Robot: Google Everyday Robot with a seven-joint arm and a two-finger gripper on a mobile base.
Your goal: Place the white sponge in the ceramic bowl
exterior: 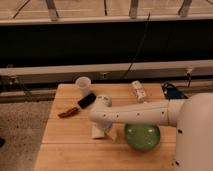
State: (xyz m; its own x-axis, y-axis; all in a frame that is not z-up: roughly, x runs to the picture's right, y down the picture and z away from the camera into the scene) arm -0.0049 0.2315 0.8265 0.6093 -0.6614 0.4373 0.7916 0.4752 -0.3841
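The green ceramic bowl sits on the wooden table, front right of centre. My white arm reaches in from the right, with its wrist bent down left of the bowl. My gripper points down at the tabletop just left of the bowl. A pale off-white block, the white sponge, shows at the gripper's lower right, between gripper and bowl. The arm hides part of it. I cannot tell whether the gripper holds it.
A translucent white cup stands at the back left, with a black phone in front of it. A reddish-brown item lies at the left. A white bottle lies at the back, and a dark blue object at the back right.
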